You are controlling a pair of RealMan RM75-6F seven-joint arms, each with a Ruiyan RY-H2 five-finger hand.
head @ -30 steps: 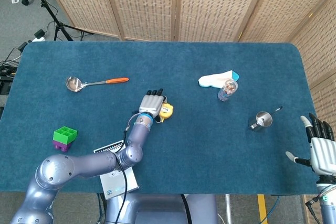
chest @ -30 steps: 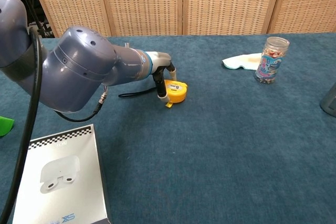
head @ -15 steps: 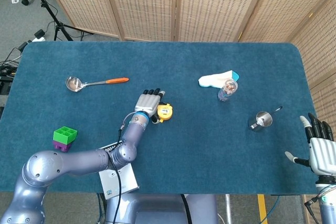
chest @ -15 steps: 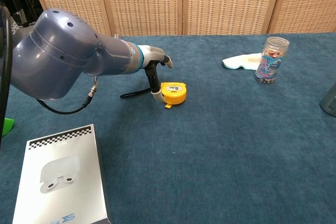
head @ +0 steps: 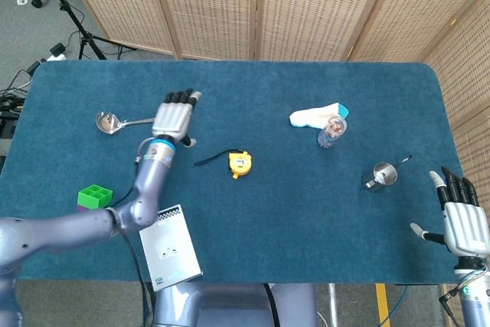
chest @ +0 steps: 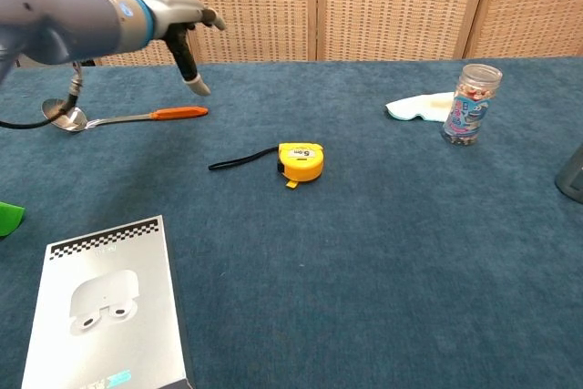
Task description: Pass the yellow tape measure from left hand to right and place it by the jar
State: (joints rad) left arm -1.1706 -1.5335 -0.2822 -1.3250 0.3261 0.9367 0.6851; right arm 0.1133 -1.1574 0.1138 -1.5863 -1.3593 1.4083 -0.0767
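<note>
- Yellow tape measure (head: 239,163) lies flat on the blue table (head: 306,212), its dial up and its black wrist strap (chest: 240,163) trailing toward the left hand's side; nothing touches it.
- Left hand (head: 173,116) is raised above the table, well apart from the tape measure, which sits to its right and nearer the robot. Its fingers (head: 181,98) are stretched out and slightly apart, and it holds nothing. In the chest view the hand (chest: 185,26) hangs above the table with its thumb pointing down.
- Ladle (chest: 118,118) with an orange handle lies under and just to the left of the left hand; in the head view the hand covers the orange end of the handle, leaving the bowl (head: 106,122) and metal shaft showing.
- Right hand (head: 460,217) is at the near right corner of the table, far from the tape measure. Its fingers are straight and spread, its thumb sticks out to the side, and it is empty.
- Jar (head: 332,130) stands upright well beyond the right hand and to its left, with a white and light blue cloth (head: 314,116) touching or just beside its far side.
- Small metal cup (head: 380,175) stands between the jar and the right hand.
- Green and purple block (head: 94,201) sits near the left forearm, on its outer side.
- White box (chest: 102,307) with a checkered edge lies at the near table edge, nearer the robot than the left hand.
</note>
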